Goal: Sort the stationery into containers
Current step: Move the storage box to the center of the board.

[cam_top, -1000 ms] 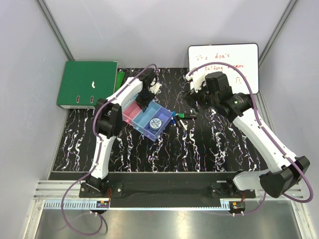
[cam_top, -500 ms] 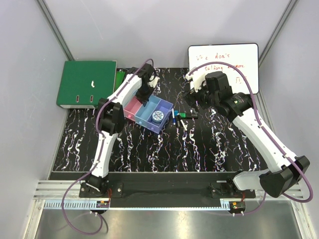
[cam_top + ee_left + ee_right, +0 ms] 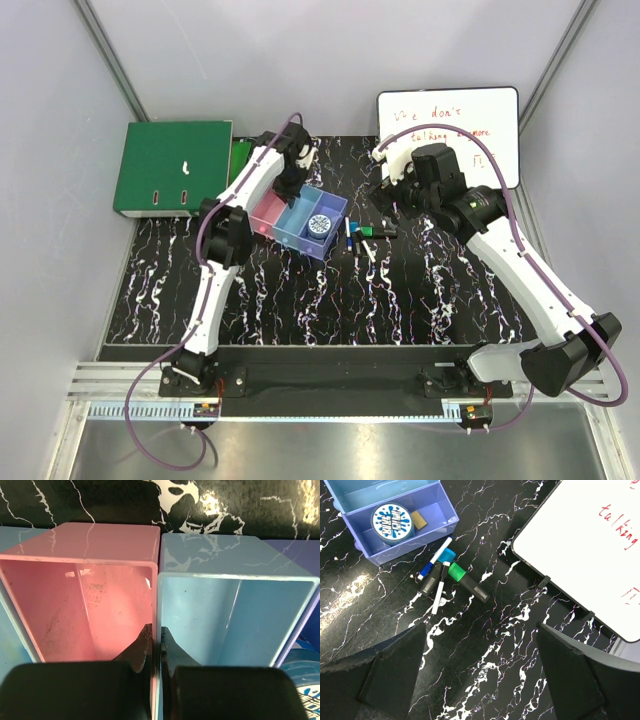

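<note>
The row of bins [image 3: 300,222] is pinched by the left gripper [image 3: 155,647], its jaws nearly together on the wall shared by the pink bin [image 3: 80,605] on its left and the light blue bin [image 3: 235,615] on its right. The round blue-and-white tin [image 3: 392,521] lies in the purple bin [image 3: 420,541], with markers [image 3: 441,579] on the table [image 3: 510,645] just beside it. The right gripper [image 3: 480,630] hangs above, jaws spread wide and empty, with the markers ahead to its left and the whiteboard [image 3: 600,545] ahead to its right.
</note>
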Controlling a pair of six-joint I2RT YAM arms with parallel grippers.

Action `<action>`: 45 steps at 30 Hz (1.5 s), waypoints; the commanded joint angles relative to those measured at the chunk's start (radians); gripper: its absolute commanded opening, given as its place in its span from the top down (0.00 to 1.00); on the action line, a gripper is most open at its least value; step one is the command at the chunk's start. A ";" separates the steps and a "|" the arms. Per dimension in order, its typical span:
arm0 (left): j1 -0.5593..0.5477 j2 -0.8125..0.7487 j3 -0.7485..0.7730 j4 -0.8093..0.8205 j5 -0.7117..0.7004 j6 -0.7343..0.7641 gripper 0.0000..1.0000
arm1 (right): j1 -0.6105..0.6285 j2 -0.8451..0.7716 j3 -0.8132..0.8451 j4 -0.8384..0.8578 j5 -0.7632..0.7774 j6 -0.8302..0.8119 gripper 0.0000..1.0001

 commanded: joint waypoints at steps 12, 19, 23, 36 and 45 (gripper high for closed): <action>0.016 0.079 0.019 0.252 0.195 -0.149 1.00 | 0.009 -0.011 0.027 0.004 0.012 0.020 0.01; -0.018 0.063 0.004 0.311 0.235 -0.180 1.00 | 0.009 -0.005 0.035 0.004 0.016 0.022 0.01; -0.018 0.069 0.022 0.344 0.162 -0.211 1.00 | 0.008 -0.013 0.035 0.004 0.019 0.022 0.01; -0.018 0.043 -0.033 0.468 -0.032 -0.330 1.00 | 0.008 -0.039 0.004 0.009 0.019 0.022 0.01; -0.034 0.017 -0.107 0.483 -0.043 -0.404 1.00 | 0.008 -0.039 0.020 0.010 0.013 0.028 0.01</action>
